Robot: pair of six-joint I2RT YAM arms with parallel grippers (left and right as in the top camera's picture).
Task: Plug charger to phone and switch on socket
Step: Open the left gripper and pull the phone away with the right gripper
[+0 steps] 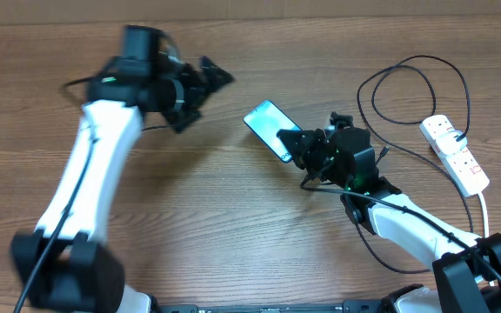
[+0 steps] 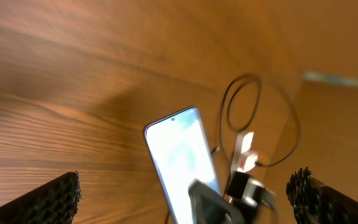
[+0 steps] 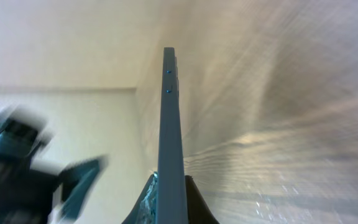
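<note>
Right end effector [image 1: 294,144] clamps the phone [image 1: 266,119], its long axis aimed at the spread-open left end effector [image 1: 198,96], with the charger [image 1: 433,57] looped far right.

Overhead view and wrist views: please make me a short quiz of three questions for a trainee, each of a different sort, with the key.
1. True or false: the left hand holds the phone.
2. Where does the socket lie? A) at the right side of the table; B) beside the left hand; C) on the phone.
3. Fill in: the phone is gripped by the ___ hand.
Key: 1 false, it is open and empty; 2 A; 3 right, the right hand.
</note>
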